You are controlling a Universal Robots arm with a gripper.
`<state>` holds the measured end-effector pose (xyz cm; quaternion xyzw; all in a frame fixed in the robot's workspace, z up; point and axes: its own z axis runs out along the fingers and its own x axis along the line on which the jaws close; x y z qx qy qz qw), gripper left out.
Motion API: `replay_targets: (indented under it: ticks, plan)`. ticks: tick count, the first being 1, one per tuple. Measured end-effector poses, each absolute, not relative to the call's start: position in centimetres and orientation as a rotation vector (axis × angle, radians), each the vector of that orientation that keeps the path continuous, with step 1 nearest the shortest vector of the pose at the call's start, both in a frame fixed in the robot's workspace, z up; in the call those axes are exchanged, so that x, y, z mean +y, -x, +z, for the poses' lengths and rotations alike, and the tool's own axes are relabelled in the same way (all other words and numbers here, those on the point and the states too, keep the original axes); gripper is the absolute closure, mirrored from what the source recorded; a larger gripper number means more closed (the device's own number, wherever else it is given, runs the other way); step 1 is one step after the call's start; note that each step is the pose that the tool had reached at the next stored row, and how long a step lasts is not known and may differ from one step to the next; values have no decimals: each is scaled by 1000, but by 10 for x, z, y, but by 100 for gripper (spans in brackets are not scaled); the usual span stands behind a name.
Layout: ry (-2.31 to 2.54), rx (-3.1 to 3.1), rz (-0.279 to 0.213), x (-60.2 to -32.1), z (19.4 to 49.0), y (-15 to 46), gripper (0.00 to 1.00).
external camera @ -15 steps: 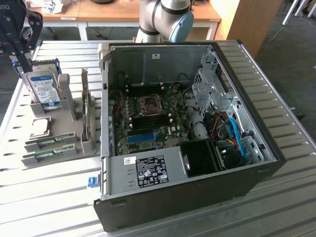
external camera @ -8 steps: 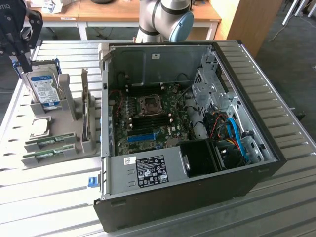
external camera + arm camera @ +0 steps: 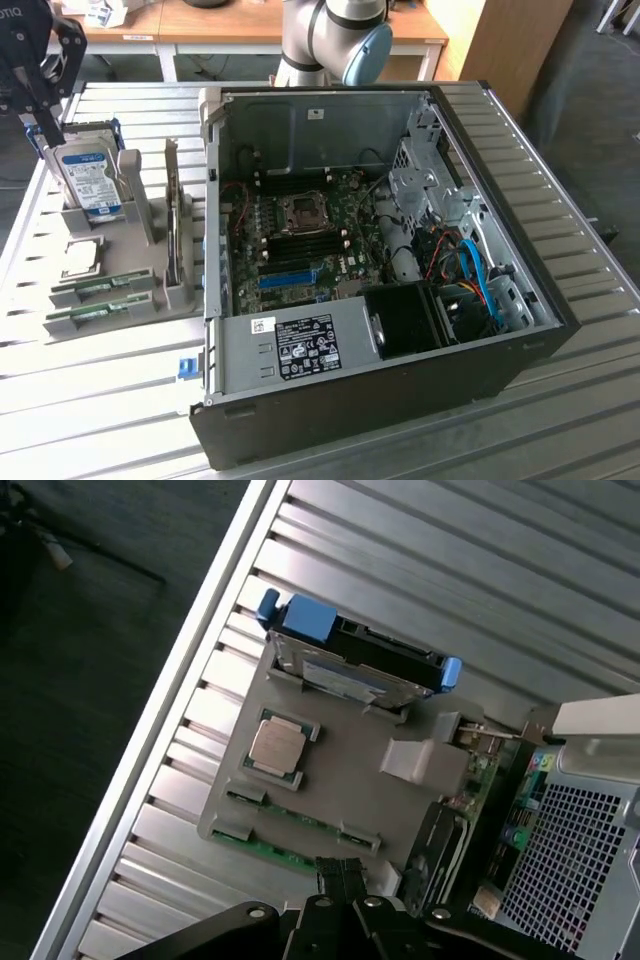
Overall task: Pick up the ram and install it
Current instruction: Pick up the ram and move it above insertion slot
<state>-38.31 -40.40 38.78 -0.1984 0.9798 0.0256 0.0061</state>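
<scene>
Two ram sticks, thin green boards, lie side by side in the grey holder tray (image 3: 140,265): one ram stick (image 3: 103,289) and a second one (image 3: 95,312) nearer the tray's edge. In the wrist view they show as a green strip (image 3: 295,818) and another (image 3: 270,852) just beyond the fingertips. My black gripper (image 3: 48,125) hangs high at the exterior view's far left, over the tray's hard-drive end. In the wrist view the gripper (image 3: 340,878) is shut with nothing in it, well above the ram.
The tray also holds an upright hard drive (image 3: 88,180), a square silver processor (image 3: 80,257) and a standing card (image 3: 178,235). The open computer case (image 3: 400,330) lies to the exterior view's right, its motherboard (image 3: 300,235) showing dark memory slots and a blue slot.
</scene>
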Motion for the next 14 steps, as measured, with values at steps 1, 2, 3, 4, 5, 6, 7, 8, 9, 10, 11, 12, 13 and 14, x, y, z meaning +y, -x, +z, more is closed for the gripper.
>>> replay_targets:
  ticks: [1, 2, 3, 4, 5, 6, 7, 8, 9, 10, 11, 12, 13, 14]
  plan:
    - [641, 3062, 80, -404, 388, 383, 89]
    - [663, 3058, 81, -404, 388, 383, 89]
    - [683, 3054, 81, -404, 388, 383, 89]
    - [703, 3050, 81, -404, 388, 383, 89]
    - [724, 3045, 81, -404, 388, 383, 89]
    - [744, 3041, 81, -404, 388, 383, 89]
    - [765, 3036, 81, -404, 388, 383, 89]
    - [786, 3031, 81, -404, 388, 383, 89]
    - [807, 3026, 81, -404, 388, 383, 89]
    - [829, 3020, 82, -404, 388, 383, 89]
    - [848, 3015, 82, -404, 388, 383, 89]
    - [869, 3010, 82, -404, 388, 383, 89]
    - [891, 3003, 82, -404, 388, 383, 89]
    - [914, 2997, 82, -404, 388, 383, 89]
